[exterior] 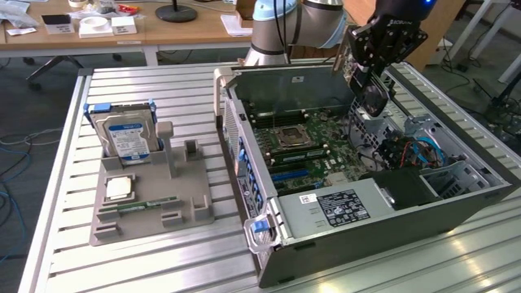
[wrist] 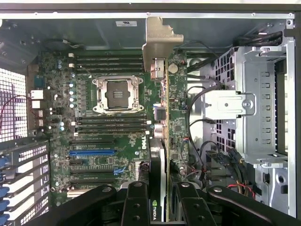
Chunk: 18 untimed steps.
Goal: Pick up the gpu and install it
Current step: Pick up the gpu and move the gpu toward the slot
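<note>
My gripper (wrist: pixel 162 207) is clenched on the gpu (wrist: pixel 158 160), held edge-down over the open case (exterior: pixel 391 238) in the upper right of the exterior view. The pick is done and the install is in hand. I judge seating calls for squaring the card's edge over a slot like the blue slot (wrist: pixel 92 152). Room is tight beside the drive cage (wrist: pixel 254 103) and freer over the motherboard (wrist: pixel 56 141).

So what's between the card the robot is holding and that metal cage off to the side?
In the wrist view, a strip of green motherboard and loose black cables lie between the gpu and the metal cage.
</note>
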### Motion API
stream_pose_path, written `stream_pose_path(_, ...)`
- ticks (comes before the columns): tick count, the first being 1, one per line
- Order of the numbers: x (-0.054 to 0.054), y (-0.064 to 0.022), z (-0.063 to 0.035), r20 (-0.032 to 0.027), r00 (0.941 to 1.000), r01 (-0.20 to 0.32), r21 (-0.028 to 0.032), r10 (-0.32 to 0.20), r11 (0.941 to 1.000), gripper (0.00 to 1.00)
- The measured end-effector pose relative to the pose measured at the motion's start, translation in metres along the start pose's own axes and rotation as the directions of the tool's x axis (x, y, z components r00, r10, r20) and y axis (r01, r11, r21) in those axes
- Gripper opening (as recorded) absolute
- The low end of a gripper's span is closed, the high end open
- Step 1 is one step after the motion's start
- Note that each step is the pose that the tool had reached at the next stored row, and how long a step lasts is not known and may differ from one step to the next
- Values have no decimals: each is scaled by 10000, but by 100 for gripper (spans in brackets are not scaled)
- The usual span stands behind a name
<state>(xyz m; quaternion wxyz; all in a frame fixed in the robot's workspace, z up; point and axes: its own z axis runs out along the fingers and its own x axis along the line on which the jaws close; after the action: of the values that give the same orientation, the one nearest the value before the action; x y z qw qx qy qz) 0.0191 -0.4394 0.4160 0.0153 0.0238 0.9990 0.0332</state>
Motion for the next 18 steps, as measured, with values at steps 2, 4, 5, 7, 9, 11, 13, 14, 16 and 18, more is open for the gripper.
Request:
stream_pose_path(2,-3,0,0,0,10000,-1,0,1,10000,27)
stream_pose_path(4,-4,0,0,0,10000,-2,0,2,10000,27)
stream_pose_path(5,-5,0,0,0,10000,-1,0,1,10000,27)
stream_pose_path(7,-6,0,0,0,10000,-1,0,1,10000,27)
stream_pose_path(9,-8,0,0,0,10000,-1,0,1,10000,27)
stream_pose_path(11,-26,1,1,0,10000,-1,0,1,10000,27)
stream_pose_path(13,-26,1,1,0,10000,-1,0,1,10000,27)
stream_pose_path(14,-32,1,1,0,10000,2,0,-2,10000,27)
stream_pose_path(16,-47,2,1,0,10000,-1,0,1,10000,27)
stream_pose_path(18,-52,2,2,0,10000,-1,0,1,10000,27)
